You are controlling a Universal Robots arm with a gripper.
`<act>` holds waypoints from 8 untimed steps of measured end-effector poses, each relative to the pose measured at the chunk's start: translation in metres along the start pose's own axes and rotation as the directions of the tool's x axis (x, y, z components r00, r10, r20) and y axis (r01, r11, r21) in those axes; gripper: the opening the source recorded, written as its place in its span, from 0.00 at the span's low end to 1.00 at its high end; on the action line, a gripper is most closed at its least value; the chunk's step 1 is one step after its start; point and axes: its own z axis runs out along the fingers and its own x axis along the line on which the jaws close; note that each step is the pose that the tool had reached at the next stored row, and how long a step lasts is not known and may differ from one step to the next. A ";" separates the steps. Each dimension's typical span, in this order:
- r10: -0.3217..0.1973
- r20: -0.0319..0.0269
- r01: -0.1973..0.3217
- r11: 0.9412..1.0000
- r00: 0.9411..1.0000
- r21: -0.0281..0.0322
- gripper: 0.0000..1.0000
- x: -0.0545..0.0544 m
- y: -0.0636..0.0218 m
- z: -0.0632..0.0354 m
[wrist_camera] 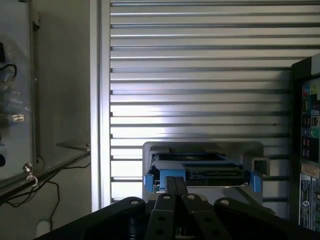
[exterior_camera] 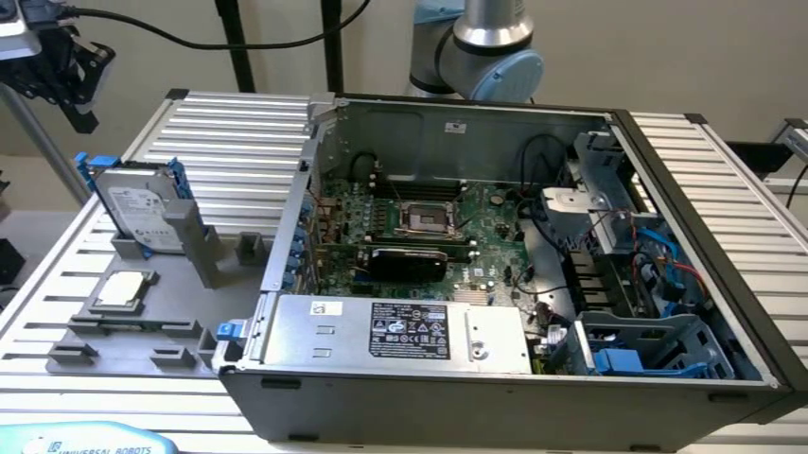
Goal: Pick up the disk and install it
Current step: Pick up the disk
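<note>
— Slatted metal table (exterior_camera: 240, 123) is carrying everything, yes? What is sitting on it?

— One open computer case (exterior_camera: 505, 123), and at its nine o'clock in the exterior view, one grey holder (exterior_camera: 132, 350). The disk (exterior_camera: 136, 210) is standing on edge in that holder, with its blue frame showing along its sides and its label facing the exterior camera. One square chip (exterior_camera: 127, 288) is lying at the disk's six o'clock.

— And the fingers?

— The fingers (wrist_camera: 170, 186) are pressing together and pinching nothing. They are hanging apart from the disk, not touching it.

— Which way is the disk lying from them?

— Dead ahead, at twelve o'clock along their own heading. The wrist view is looking past the fingertips onto the disk's upper edge. That edge is running crosswise to the closed fingers, with a blue tab showing at each end.

— Counts?

— One disk, one chip, one holder, one case, one arm (exterior_camera: 486, 47). I am judging that the disk is waiting ungrasped.
</note>
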 end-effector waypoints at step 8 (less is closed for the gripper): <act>-0.001 0.000 0.001 1.000 1.000 0.000 0.11 0.000 0.0000 0.0000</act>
